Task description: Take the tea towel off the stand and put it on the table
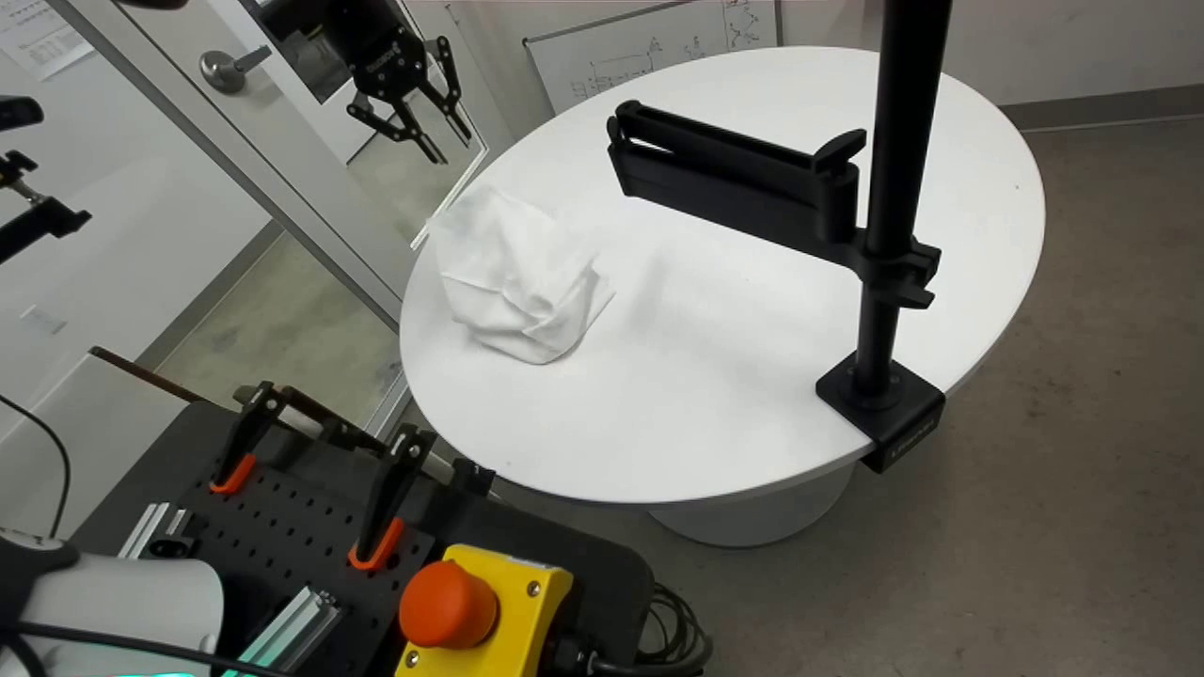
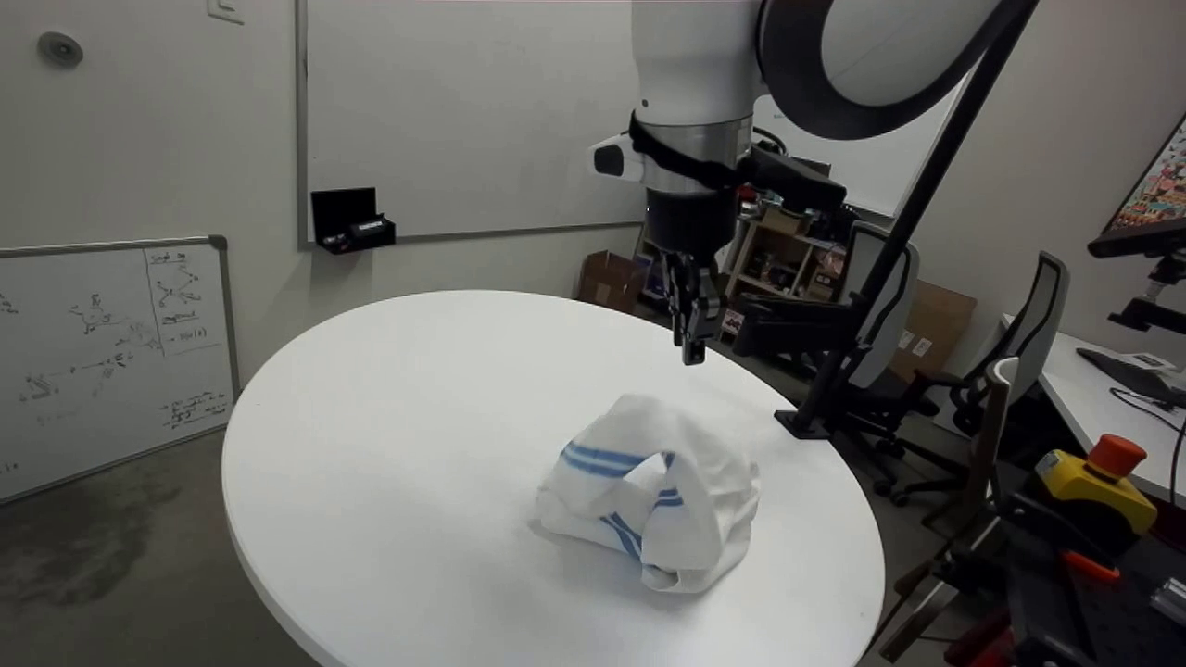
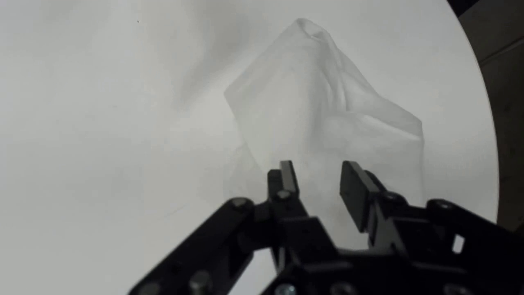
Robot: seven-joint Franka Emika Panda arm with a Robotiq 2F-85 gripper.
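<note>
White with blue stripes, one crumpled tea towel [image 2: 700,500] lay on the round worktop [image 1: 734,385], apart from the single black stand [image 1: 832,209] clamped at the worktop's edge. Two orange-and-black clamps [image 1: 386,494] stood near one emergency-stop button [image 1: 450,605]. The Robotiq gripper [image 3: 318,174] hung above the tea towel, clear of it, its jaws parted by a moderate, vacant gap. At a whiteboard [image 2: 482,111] corner, one black tray [image 2: 372,244] held small items [image 2: 369,226] too blurred to name.

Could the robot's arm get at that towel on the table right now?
Likely yes. The open gripper appears to hang above the towel, and the wrist view shows nothing between them; the stand is off to one side.
</note>
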